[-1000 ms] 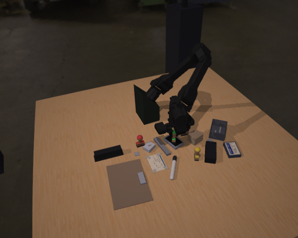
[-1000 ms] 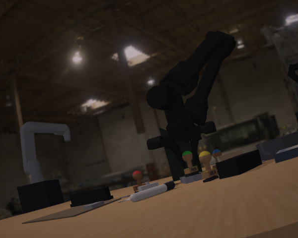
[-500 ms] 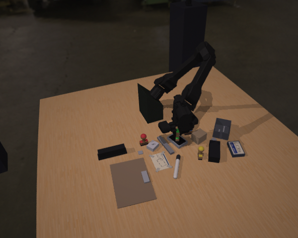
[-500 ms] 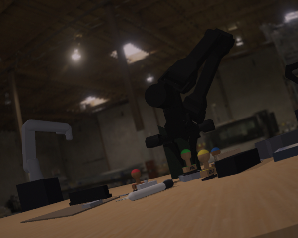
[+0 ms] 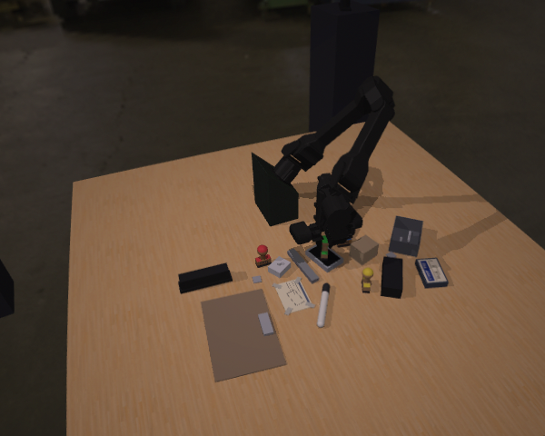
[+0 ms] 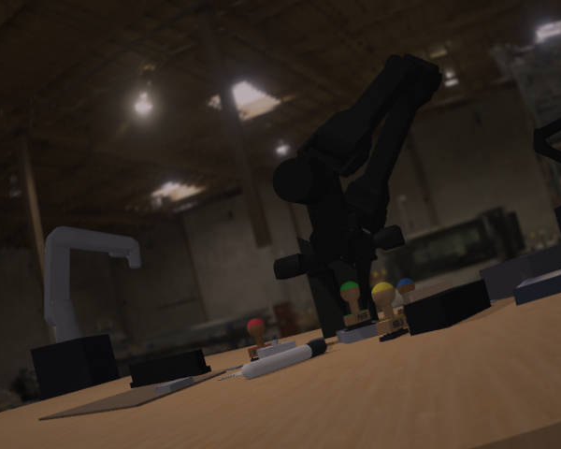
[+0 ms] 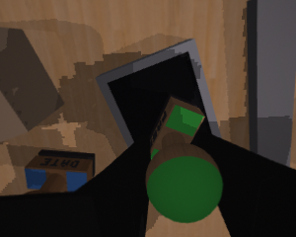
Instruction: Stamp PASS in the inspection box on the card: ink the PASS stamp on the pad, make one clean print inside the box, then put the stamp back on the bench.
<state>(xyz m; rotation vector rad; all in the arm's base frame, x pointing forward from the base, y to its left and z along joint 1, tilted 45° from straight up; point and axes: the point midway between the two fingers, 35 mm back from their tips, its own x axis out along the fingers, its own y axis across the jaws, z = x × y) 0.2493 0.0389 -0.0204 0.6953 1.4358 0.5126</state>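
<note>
The PASS stamp [image 5: 324, 253] [image 6: 357, 317] [image 7: 185, 190], with a green-topped wooden knob, stands about upright on the ink pad [image 5: 328, 268] [image 6: 349, 335] [image 7: 148, 62]. Its base appears to touch the black pad surface, toward one side of the tray. My gripper [image 5: 325, 244] [image 6: 357, 305] [image 7: 173, 141] points down and is shut on the PASS stamp below its knob. The stamp's underside is hidden. The card [image 5: 292, 294] lies taped at its corners on the bench, in front of the pad; its print is too small to read. The inspection box cannot be made out.
A grey bar [image 5: 302, 265] [image 7: 273, 79] lies between pad and card. The DATE stamp [image 7: 59, 168] and a tan block [image 5: 363, 249] stand near the pad. The HOLD stamp [image 5: 366, 280] [image 6: 390, 324], red stamp [image 5: 262, 255], marker [image 5: 323, 304] and an upright dark panel [image 5: 272, 192] stand or lie around.
</note>
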